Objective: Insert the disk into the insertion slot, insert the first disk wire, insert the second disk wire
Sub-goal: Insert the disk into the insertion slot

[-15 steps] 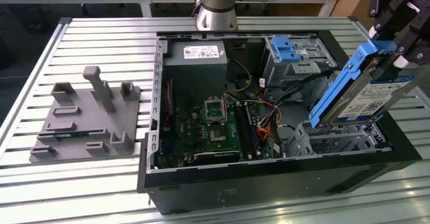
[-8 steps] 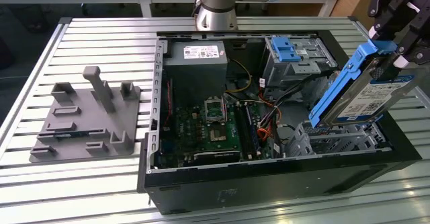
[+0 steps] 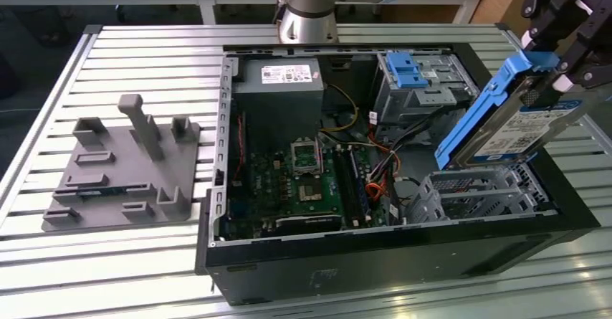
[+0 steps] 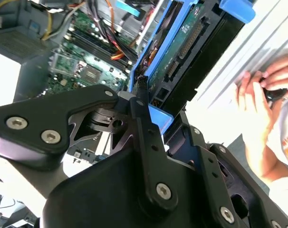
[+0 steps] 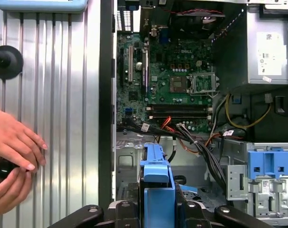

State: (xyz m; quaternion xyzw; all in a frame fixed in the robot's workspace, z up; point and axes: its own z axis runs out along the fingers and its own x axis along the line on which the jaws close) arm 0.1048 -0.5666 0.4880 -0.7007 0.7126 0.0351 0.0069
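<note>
The pincer (image 3: 557,72) is clamped on the disk (image 3: 512,129), holding it tilted just above the insertion slot (image 3: 483,193) in the case's (image 3: 383,262) corner. Nothing looks seated yet, and the wiring steps seem undone.

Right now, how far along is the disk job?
Nothing is finished. In hand: the end effector grips the disk, tilted above the slot, not in it. Left: seating the disk and both wires, which lie loose beside the slot.
</note>
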